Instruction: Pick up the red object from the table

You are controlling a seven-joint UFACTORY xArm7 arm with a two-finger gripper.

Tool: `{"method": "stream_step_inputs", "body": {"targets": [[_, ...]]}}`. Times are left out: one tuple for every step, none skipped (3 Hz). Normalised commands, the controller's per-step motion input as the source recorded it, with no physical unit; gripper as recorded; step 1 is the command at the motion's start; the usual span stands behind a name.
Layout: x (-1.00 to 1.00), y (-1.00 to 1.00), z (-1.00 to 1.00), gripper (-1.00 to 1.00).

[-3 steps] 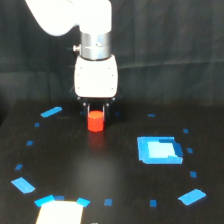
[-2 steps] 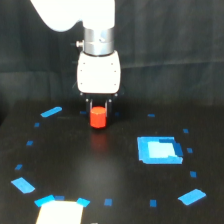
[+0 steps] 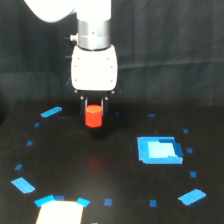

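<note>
Tool (image 3: 94, 107) apparently around red object (image 3: 93, 117) (top hidden)

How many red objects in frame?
1. The red object sits between the gripper fingers below the white wrist housing, apparently lifted off the black table. Most other markings are blue tape. Nothing else red shows, though the arm could hide something behind it.

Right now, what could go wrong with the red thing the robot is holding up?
The gripper pinches only the top of the red object, so it might slip out and fall. It hangs above the black table, so a drop could send it rolling toward the blue square patch.
</note>
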Motion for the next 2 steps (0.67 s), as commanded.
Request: {"method": "stream_step_inputs", "body": {"targets": [[-0.67,-0.89,1.0,-1.0],[0.01,-1.0,1.0,-1.0]]}}
